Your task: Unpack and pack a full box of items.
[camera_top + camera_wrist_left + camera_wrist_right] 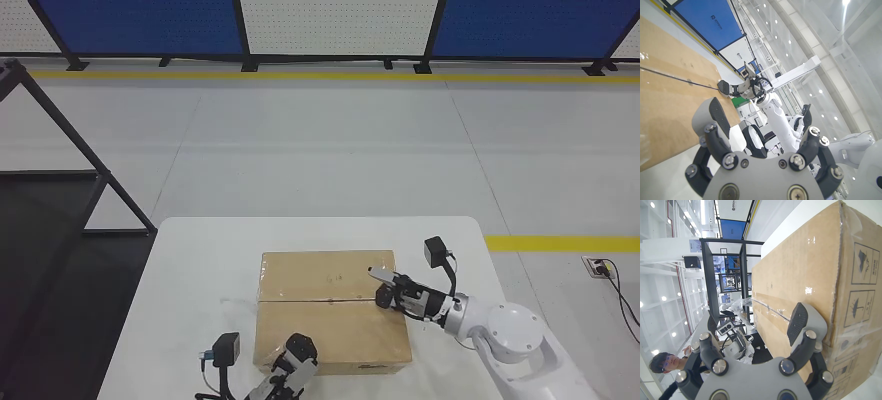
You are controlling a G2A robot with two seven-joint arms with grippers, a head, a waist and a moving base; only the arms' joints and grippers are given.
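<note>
A closed cardboard box [330, 310], its top seam taped, lies in the middle of the white table [190, 290]. My right gripper [382, 284] is open at the box's right end, where the seam meets the edge. In the right wrist view one fingertip [797, 323] rests on the box [800, 275] top by the seam, and the gripper [755, 325] holds nothing. My left gripper [298, 348] is at the box's near edge. In the left wrist view it [762, 117] is open, one pad [718, 115] over the box [668, 94] top. The right gripper [725, 89] shows farther off.
A black metal rack [60, 200] stands off the table's left side. Blue and white partition panels [340, 25] line the back of the room. Bare table surface lies left of the box and behind it.
</note>
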